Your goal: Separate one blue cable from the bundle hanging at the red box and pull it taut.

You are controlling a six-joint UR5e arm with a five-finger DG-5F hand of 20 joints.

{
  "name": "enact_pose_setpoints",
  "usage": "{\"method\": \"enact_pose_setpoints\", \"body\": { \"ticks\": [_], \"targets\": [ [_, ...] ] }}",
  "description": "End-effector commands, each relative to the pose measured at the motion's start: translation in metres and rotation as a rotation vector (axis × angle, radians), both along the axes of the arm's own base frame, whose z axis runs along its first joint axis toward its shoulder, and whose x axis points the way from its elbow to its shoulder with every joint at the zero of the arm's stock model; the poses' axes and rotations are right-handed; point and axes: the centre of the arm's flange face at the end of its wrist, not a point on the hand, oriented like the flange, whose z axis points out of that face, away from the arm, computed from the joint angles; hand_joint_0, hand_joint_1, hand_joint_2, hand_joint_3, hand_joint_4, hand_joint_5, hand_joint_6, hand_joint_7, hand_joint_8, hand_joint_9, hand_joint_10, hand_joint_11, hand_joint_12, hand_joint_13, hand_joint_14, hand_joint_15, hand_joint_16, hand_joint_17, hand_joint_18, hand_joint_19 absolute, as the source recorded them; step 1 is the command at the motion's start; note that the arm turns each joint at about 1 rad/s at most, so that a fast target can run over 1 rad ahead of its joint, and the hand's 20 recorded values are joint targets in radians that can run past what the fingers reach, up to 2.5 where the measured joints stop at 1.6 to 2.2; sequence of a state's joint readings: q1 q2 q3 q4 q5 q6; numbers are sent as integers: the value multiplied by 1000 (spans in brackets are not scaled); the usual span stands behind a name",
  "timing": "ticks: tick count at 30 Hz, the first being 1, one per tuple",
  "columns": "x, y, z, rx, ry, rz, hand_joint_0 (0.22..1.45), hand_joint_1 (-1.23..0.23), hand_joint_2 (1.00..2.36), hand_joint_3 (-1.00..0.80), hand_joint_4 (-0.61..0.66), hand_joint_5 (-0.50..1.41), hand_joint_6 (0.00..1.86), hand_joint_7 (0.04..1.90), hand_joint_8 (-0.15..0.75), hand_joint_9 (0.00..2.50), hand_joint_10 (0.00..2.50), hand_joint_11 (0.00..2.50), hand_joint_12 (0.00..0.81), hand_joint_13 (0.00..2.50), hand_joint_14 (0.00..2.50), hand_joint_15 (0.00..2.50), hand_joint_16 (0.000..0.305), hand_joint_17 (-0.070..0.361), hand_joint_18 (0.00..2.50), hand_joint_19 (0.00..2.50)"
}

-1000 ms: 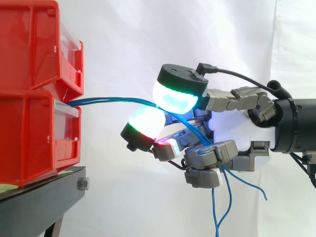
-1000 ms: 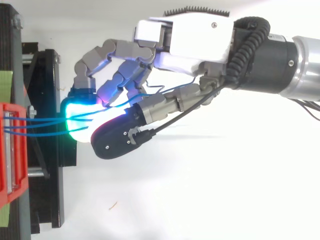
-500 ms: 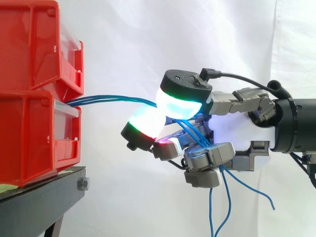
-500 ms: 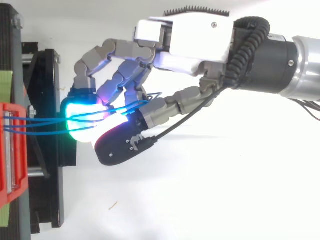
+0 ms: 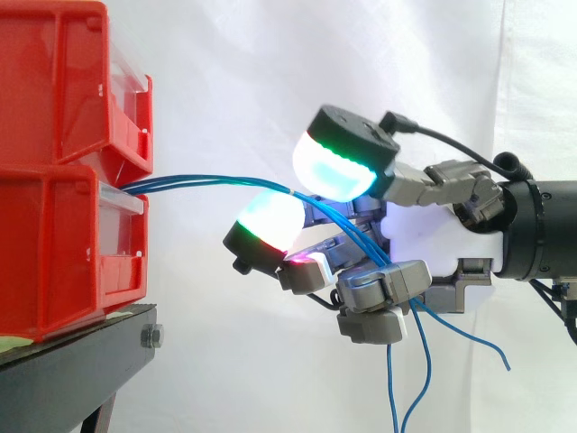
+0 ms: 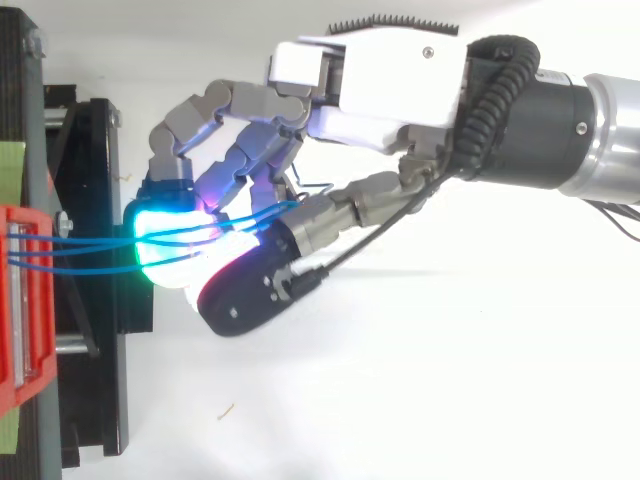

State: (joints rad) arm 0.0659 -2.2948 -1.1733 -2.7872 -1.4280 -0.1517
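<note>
Since before, the thumb has lifted off the thin blue cables (image 5: pixel 207 179); we see the robot hand (image 5: pixel 433 236) curled round the whole bundle, so we judge singling one out comes next.

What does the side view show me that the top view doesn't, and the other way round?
Side view: the blue cables come out under the hand as loose ends dangling down, and two red bins sit stacked on the black stand. Top view: the cables lie spread side by side on their way from the bin, and the arm's silver section appears at the right. Both: the cables run from the lower bin, across a glowing pad, into the hand's curled fingers.
</note>
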Motion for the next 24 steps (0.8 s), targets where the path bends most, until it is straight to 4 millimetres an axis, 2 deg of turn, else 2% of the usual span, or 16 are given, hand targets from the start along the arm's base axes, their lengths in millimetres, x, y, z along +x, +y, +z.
{"method": "enact_pose_setpoints", "body": {
  "ticks": [1, 2, 4, 5, 6, 9, 14, 18, 24],
  "targets": [
    [0, 0, 0, 0, 0, 0, 613, -480, 1003, -446, 105, -214, 891, 1029, 260, 884, 4, 1332, 304, 1070, 788, 1672, 44, 99, 992, 1203],
    [0, 0, 0, 0, 0, 0, 606, -451, 1012, -288, 96, -217, 897, 1050, 272, 864, 3, 1342, 299, 1042, 817, 1658, 44, 99, 951, 1212],
    [0, 0, 0, 0, 0, 0, 600, -435, 1013, -202, 115, -215, 902, 1009, 293, 874, 0, 1351, 337, 1027, 950, 1551, 49, 111, 972, 1182],
    [0, 0, 0, 0, 0, 0, 610, -452, 1006, -152, 141, -211, 907, 974, 322, 862, 147, 1248, 365, 1032, 1070, 1438, 56, 125, 1021, 1150],
    [0, 1, -1, 0, 2, 2, 608, -455, 1006, -137, 144, -211, 908, 969, 327, 859, 172, 1237, 365, 1032, 1082, 1423, 56, 127, 1027, 1144],
    [-1, 0, -1, 0, 3, 0, 607, -621, 1007, -87, 167, -216, 913, 966, 329, 852, 200, 1211, 367, 1044, 1076, 1411, 57, 128, 1043, 1139],
    [-1, 1, 0, 1, 2, 0, 583, -680, 1011, -293, 143, -222, 903, 1015, 275, 865, 2, 1378, 308, 1055, 829, 1619, 45, 101, 984, 1196],
    [-1, 1, -2, 0, 3, 0, 560, -627, 1000, -495, 145, -221, 900, 996, 280, 874, 2, 1371, 315, 1061, 839, 1607, 46, 104, 999, 1185],
    [0, 1, -1, 0, 2, 2, 542, -560, 1000, -500, 148, -220, 892, 985, 281, 885, 0, 1377, 315, 1067, 858, 1599, 47, 105, 1013, 1179]
  ]
}}
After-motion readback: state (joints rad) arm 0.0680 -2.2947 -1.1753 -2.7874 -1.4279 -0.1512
